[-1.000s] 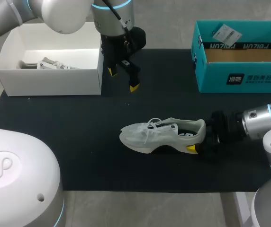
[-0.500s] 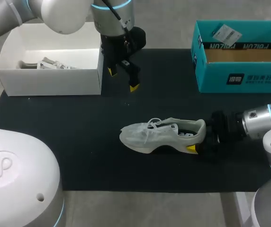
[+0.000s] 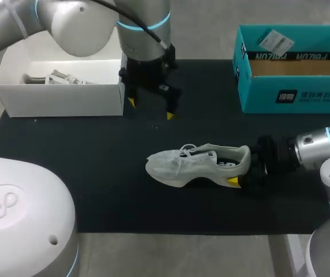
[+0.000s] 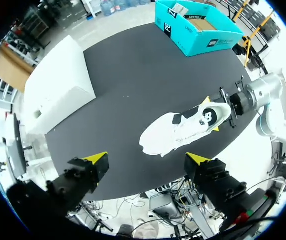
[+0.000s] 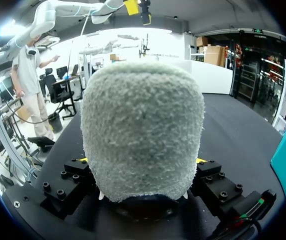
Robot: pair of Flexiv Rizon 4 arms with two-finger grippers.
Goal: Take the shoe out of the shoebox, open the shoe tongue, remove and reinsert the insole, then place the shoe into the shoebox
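Right claw (image 3: pixel 241 172) is clamped on the heel of the white shoe (image 3: pixel 191 164). One yellow tip shows on the near side of the heel, and its own wrist view shows a sliver of yellow at each side of the fuzzy heel collar. The shoe stands on its sole in the middle of the black worktop (image 3: pixel 96 173), toe toward my left, well apart from the teal shoebox (image 3: pixel 251 86) at the far right and the white box (image 3: pixel 61 95) at the far left. Left claw (image 3: pixel 150 108) hangs above the worktop just beside the white box, its fingers wide apart and holding nothing, with the shoe ahead of it and lower. Opening the tongue looks like the step in hand, and the hazards follow from that. The shoe is held at one end only, on a soft collar, so a downward push or a tug at the tongue could pivot the toe or pull the heel out of the clamp. A yellow tip could also catch the laces instead of the tongue and drag the whole shoe. Whether the insole sits flat inside cannot be made out.
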